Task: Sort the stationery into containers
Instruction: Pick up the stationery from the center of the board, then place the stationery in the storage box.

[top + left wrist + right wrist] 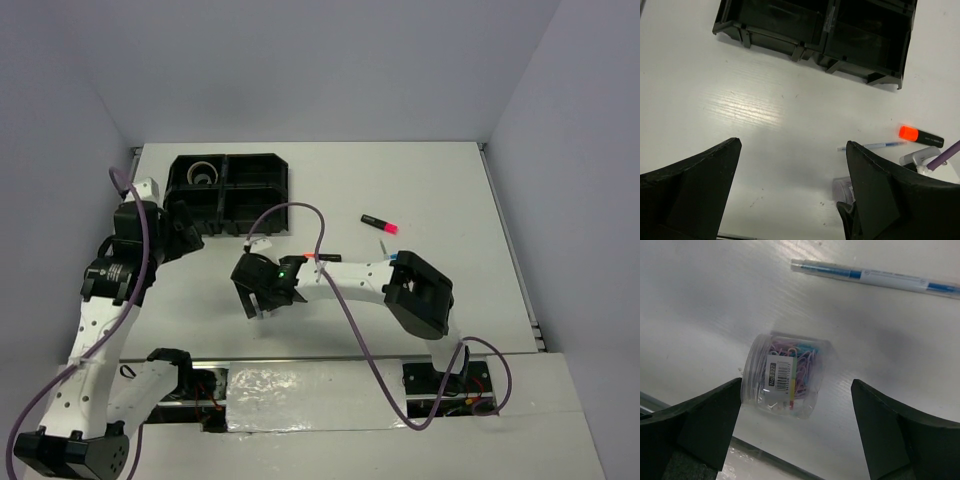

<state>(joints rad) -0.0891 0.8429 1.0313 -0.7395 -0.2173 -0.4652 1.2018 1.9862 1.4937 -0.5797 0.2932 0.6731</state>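
The black tray (pixel 255 180) sits at the far left of the white table (pixel 420 180), and everything else is placed from it. One of its far-left compartments holds what looks like a roll of tape (pixel 203 174), though the overhead view is too small to be sure.

The left gripper (pixel 792 145) hangs over bare table just on the near side of the tray, by its left near corner. Its fingers are spread wide with nothing between them.

The right gripper (pixel 796 387) is further toward the arm bases, off the tray's right near corner, pointing down at the table. Its fingers are also spread wide. Between them, lying on its side on the table, is a small clear jar (pixel 785 375) full of coloured paper clips, with a barcode label facing up. A gap shows on only one side of the jar; the left finger is right up against it.

A thin blue pen (pixel 875 276) lies flat just beyond the jar, on the side toward the tray. A black marker with an orange end (pixel 920 136) lies beside the pen. A black marker with a pink end (pixel 380 223) lies alone on the table, well to the right of the tray.
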